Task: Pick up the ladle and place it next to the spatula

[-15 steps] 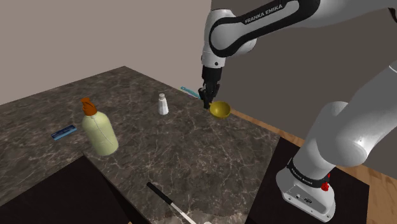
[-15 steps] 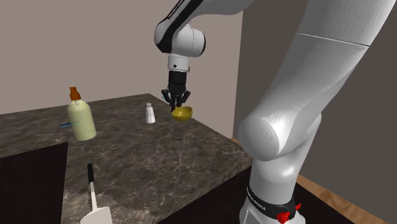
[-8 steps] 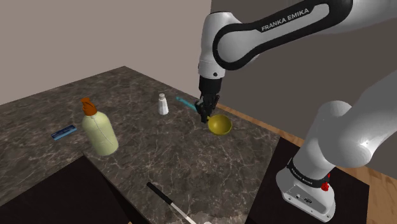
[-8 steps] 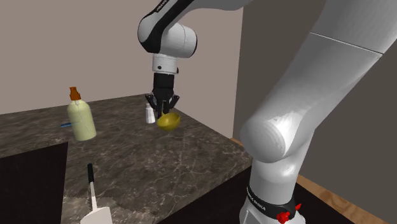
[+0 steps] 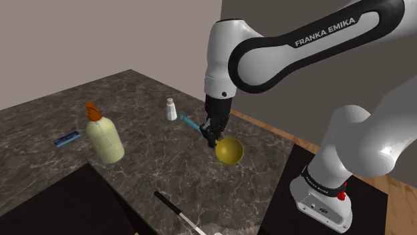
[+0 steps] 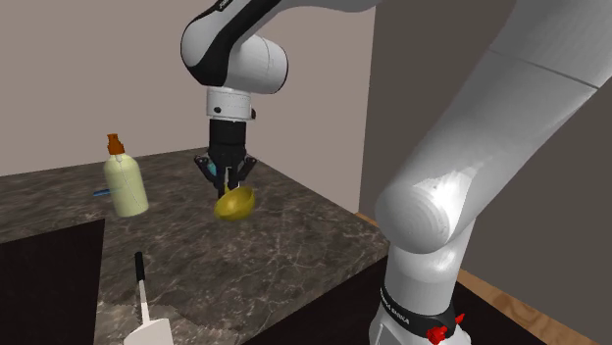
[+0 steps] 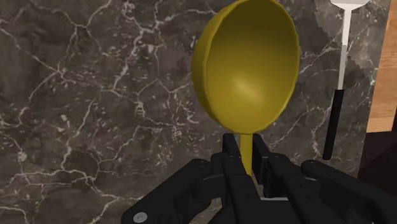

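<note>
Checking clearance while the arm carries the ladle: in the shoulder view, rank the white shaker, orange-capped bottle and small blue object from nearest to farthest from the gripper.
From the gripper, which holds the ladle:
1. White shaker, just up and left of it in the shoulder view.
2. Orange-capped bottle, mid-counter, farther left.
3. Small blue object, beyond the bottle, farthest left.

The all-black two-finger gripper (image 5: 212, 135), clasping the ladle with a glossy yellow bowl and teal handle (image 5: 229, 151), now sits lower and nearer the middle of the shoulder view than a second ago, in from the dark marble counter (image 5: 154, 157)'s far edge. In the second exterior view the gripper (image 6: 229, 178) and ladle (image 6: 236, 202) have shifted left and down, now covering the small white shaker (image 5: 172, 109).
</note>
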Controlling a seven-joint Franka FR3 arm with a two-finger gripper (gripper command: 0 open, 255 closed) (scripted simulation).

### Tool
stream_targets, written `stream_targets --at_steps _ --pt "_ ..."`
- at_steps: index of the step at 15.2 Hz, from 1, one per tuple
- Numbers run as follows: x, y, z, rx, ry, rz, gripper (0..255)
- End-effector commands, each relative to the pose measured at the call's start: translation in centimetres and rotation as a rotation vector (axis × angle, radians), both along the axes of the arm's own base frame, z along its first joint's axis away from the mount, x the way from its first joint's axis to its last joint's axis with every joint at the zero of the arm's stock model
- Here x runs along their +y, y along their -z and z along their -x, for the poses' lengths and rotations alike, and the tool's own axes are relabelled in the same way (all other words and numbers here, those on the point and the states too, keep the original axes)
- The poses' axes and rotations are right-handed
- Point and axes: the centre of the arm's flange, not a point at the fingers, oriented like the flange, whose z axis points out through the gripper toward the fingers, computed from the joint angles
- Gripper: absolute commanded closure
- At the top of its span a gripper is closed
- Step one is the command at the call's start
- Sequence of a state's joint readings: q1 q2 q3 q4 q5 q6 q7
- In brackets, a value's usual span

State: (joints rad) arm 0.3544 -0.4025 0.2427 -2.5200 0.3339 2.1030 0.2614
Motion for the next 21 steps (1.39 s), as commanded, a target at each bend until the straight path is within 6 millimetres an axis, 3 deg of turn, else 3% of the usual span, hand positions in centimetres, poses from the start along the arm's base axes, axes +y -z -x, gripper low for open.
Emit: stream_targets --at_steps 1,19,21 --pt "0.2 1.0 0.1 0.000 0.001 0.000 255" --pt "0.2 10.5 0.1 0.000 0.001 0.000 255" --pt "0.2 10.8 0.2 0.000 0.001 0.000 255"
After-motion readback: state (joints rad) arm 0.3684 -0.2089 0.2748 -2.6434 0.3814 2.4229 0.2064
